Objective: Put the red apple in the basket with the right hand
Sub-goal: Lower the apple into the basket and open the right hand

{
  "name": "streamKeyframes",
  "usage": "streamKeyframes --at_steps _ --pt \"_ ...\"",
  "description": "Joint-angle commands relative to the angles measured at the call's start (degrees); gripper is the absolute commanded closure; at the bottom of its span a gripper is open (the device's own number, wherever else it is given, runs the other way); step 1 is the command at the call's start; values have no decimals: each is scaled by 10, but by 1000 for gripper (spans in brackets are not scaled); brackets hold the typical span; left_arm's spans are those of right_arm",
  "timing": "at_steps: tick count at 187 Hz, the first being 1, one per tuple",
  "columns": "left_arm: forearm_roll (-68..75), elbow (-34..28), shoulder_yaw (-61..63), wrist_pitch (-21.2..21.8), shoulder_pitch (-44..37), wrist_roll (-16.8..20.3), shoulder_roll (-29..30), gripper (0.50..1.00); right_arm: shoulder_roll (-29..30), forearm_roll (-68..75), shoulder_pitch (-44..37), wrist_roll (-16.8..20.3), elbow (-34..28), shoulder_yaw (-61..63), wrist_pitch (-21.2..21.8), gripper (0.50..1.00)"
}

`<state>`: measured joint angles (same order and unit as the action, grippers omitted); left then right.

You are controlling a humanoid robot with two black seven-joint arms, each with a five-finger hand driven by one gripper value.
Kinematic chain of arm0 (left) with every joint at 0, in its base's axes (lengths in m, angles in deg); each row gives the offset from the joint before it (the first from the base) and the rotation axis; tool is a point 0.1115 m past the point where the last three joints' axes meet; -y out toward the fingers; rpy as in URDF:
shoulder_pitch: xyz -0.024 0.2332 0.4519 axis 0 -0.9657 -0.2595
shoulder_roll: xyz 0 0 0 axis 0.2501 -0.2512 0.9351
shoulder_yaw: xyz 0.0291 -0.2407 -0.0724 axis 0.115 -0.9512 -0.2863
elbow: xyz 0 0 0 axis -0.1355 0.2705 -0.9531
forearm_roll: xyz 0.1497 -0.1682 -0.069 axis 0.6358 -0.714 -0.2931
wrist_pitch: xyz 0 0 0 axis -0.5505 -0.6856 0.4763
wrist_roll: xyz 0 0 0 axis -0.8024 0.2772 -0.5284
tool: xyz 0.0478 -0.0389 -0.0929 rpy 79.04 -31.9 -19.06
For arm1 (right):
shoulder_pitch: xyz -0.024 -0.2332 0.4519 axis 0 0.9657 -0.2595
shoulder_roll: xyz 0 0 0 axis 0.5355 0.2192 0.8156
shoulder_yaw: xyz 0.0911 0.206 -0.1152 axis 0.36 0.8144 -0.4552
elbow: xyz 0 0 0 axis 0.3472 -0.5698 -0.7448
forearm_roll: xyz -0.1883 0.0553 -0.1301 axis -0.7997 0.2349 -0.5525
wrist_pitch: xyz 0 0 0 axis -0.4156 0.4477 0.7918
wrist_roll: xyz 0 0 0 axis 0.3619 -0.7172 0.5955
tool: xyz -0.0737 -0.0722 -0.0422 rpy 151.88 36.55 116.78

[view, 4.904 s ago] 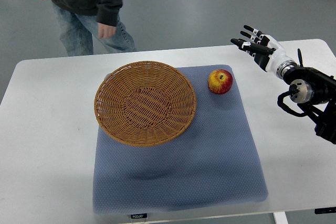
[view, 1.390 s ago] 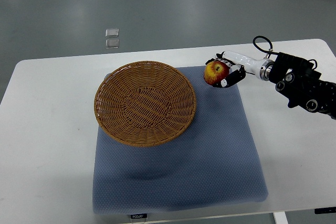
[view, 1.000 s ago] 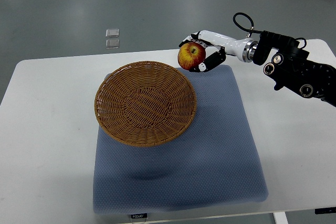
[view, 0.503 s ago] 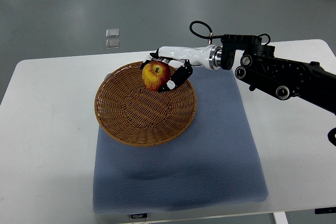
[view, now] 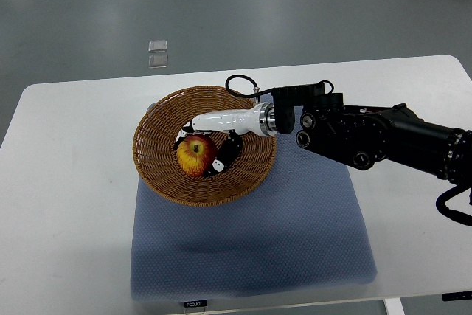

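Right hand point(view: 203, 149) grips one apple point(view: 193, 156) inside one basket point(view: 158, 175).

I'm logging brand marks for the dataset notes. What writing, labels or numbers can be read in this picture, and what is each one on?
Small black tag on the near edge of the blue mat: light lettering, too small and blurred to read with confidence.
Nothing readable on the basket, the apple, the right robot hand, its arm or the white table.
The two small squares on the floor carry no legible print.
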<state>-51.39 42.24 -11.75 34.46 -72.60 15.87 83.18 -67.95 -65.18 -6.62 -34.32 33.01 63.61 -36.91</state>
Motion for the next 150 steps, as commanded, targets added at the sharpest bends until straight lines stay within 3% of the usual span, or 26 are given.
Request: streamKeyframes --at_steps 1,14,15,29,66,150 --pt "0 0 0 0 0 0 0 500 10 0 1 0 14 -6 -3 865" --pt "0 0 0 0 0 0 0 500 12 0 1 1 17 -6 -6 857" --pt "0 0 0 0 0 0 0 500 18 0 2 1 19 -6 -10 822" --pt "0 0 0 0 0 0 0 500 18 1 2 3 19 -5 -15 752" --pt "0 0 0 0 0 0 0 500 17 2 -1 3 19 -4 -12 605" --pt "0 1 1 0 0 0 0 500 -3 54 -30 5 19 42 -6 599"
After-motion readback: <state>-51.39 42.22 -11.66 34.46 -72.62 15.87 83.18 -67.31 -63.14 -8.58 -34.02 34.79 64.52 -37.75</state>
